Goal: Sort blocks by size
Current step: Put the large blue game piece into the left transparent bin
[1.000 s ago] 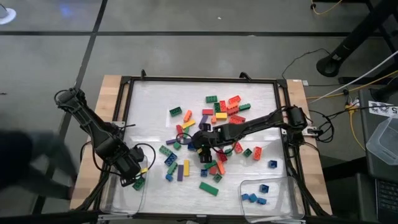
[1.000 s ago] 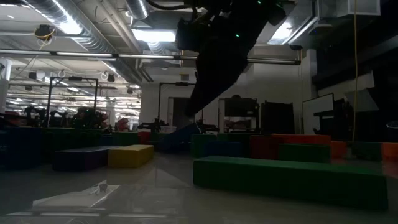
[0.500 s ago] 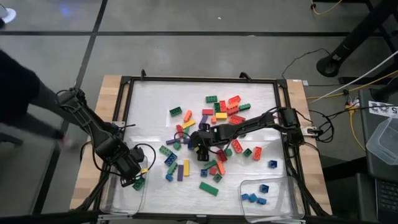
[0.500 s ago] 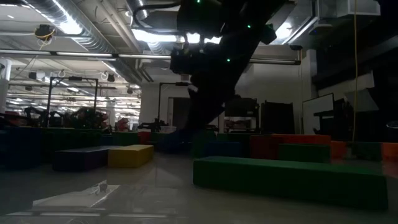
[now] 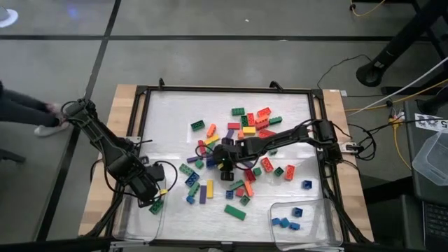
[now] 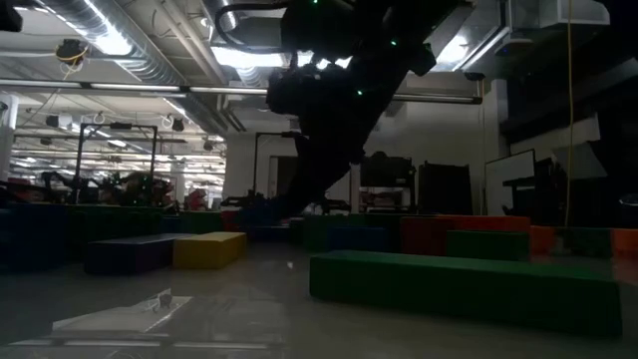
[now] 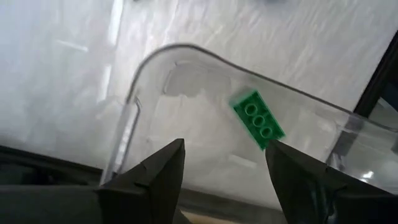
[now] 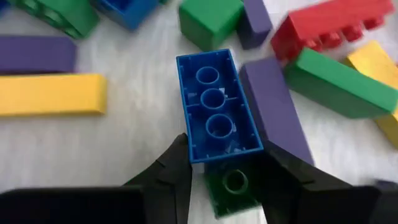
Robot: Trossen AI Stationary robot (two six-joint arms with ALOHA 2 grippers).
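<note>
the right gripper (image 8: pixel 221 180) is down in the block pile at table centre, fingers closing on a long blue block (image 8: pixel 217 109) lying studs-down: the pick step. next, likely lift it clear. the left gripper (image 7: pixel 224 165) hangs open above the seven o'clock tray (image 7: pixel 186 68) holding a green block (image 7: pixel 259 119).

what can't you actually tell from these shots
- High view: the right tool hides part of the blue block it straddles.
- Right wrist view: a green block under the blue one is mostly covered.
- Low view: blocks are dark and unclear behind the backlit arm.
- Left wrist view: the tray is cut off.
</note>
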